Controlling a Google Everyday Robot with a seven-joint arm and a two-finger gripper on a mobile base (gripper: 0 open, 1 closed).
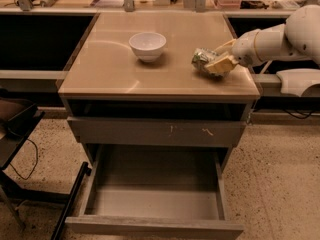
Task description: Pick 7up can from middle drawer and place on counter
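Note:
The 7up can point(201, 59), green and silver, is tilted on its side in my gripper point(216, 64), low over the right side of the beige counter point(115, 74). I cannot tell whether it touches the surface. The gripper's pale fingers point(220, 65) are opening around the can, and the white arm reaches in from the right. The middle drawer point(155, 227) is pulled open below, and its grey inner tray point(155, 201) holds nothing visible.
A white bowl point(147, 45) stands on the counter left of the can. A closed drawer front with pale scratches point(155, 131) sits above the open drawer. A dark chair point(15, 129) and a black leg point(70, 204) stand at the left. A white robot part point(300, 81) is at the right.

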